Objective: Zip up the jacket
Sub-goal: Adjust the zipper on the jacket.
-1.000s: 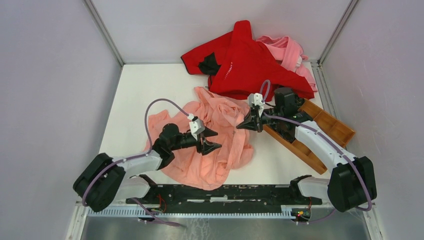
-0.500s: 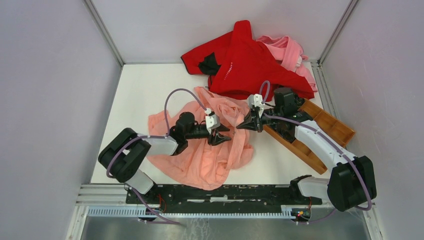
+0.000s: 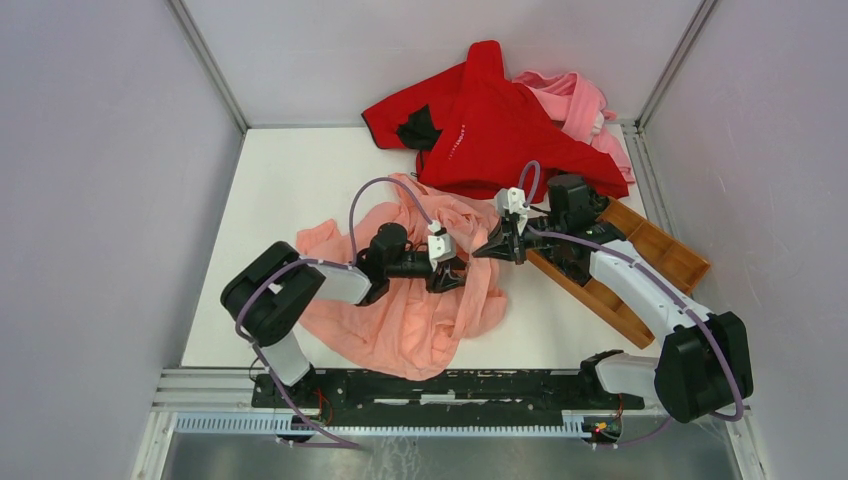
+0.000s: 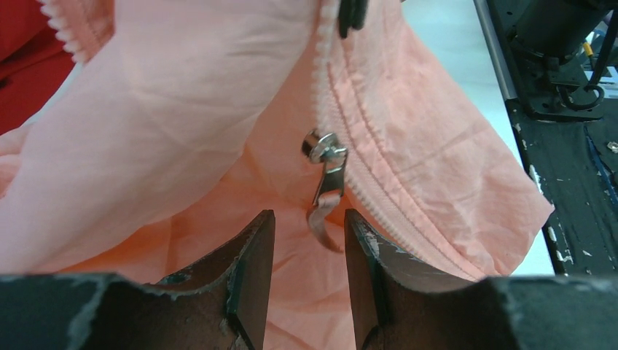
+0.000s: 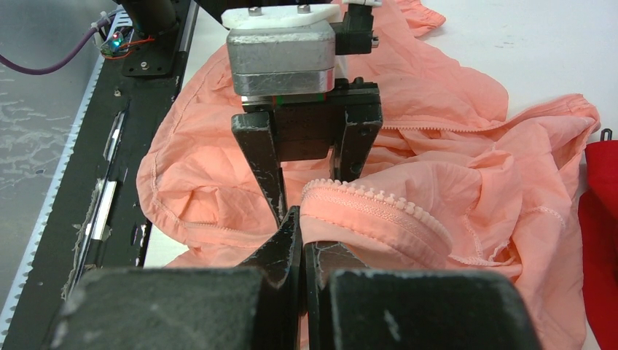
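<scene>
your left tool [image 4: 307, 222] stands apart around the zipper pull [image 4: 326, 186]; close off-centre and the tab could slip free. your right tool [image 5: 296, 227] is clamped on the jacket [image 4: 167, 109] edge

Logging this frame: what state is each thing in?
left hand: open, fingers either side of the zipper pull.
right hand: shut on the jacket at its zipper edge.
jacket: crumpled on the table, unzipped.
zipper pull: dangling from the slider, not yet gripped.
red garment: heaped at the back.
pink garment: bunched, partly under the red garment.
</scene>
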Motion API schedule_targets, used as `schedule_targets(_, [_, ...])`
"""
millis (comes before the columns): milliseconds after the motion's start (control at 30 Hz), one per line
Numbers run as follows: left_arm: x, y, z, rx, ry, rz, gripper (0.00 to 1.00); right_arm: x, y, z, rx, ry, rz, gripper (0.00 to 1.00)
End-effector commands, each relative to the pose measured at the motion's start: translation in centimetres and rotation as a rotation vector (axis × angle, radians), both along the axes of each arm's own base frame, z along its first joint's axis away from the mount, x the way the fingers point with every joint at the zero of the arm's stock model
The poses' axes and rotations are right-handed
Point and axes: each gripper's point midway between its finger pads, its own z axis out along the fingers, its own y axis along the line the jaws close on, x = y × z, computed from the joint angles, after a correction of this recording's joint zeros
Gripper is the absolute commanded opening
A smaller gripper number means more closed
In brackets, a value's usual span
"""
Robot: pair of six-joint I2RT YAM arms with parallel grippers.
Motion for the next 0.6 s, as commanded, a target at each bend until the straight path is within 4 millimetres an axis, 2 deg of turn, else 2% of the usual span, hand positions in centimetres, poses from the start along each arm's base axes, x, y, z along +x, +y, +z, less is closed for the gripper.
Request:
schedule_targets(0, [-0.2,-1.4,1.7,-0.060,-0.081,-0.062,0.47,0.1,0.4,1.7,0.037,-0.054,0.030,0.00])
schedule_targets(100, [0.0,-1.7,1.7,-0.067,-0.070,-0.060,0.47,0.2,0.4,1.8,0.038,-0.057,0.029,0.00])
schedule_targets(167, [0.0,-1.8,1.7,-0.068,-0.064,-0.059,0.43,0.1,0.4,1.8,0.037,-0.058,0.029,0.00])
schedule_targets(267, [0.0,-1.6,2.0,-0.069,-0.061,-0.047,0.32,0.1,0.3,1.7,0.033,-0.067,0.022,0.00])
schedule_targets(400, [0.0,-1.2,2.1,-0.046,-0.050,-0.026,0.10,0.1,0.0,1.5,0.019,-0.082,0.007,0.00])
schedule_targets(500, [-0.1,-0.6,1.9,-0.007,-0.024,-0.001,0.03,0.4,-0.2,1.4,-0.003,-0.102,-0.015,0.00])
schedule_targets(567, [-0.1,-0.1,1.9,0.019,-0.006,0.020,0.02,0.8,-0.5,1.3,-0.023,-0.119,-0.037,0.00])
